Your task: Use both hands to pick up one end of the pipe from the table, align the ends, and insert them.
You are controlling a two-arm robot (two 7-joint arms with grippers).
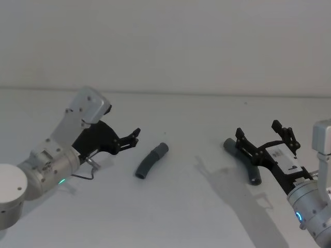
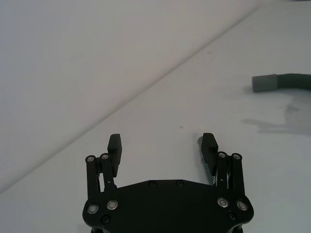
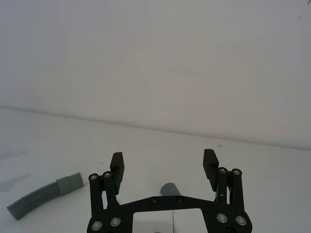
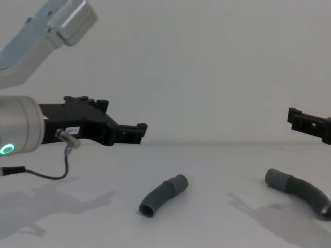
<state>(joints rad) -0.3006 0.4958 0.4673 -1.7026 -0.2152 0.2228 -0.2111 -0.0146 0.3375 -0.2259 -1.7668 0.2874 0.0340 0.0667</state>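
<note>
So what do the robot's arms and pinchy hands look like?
Both are thick silver tubes ending in black two-finger claws dotted with little silver screws. The left gripper has a green light on its wrist and a thin black cable looping off it. The right gripper has a blue light and a white label.

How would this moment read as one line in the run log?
left gripper: open, raised, short of left pipe piece | right gripper: open, over right pipe piece | both pieces on table, apart, not joined
</note>
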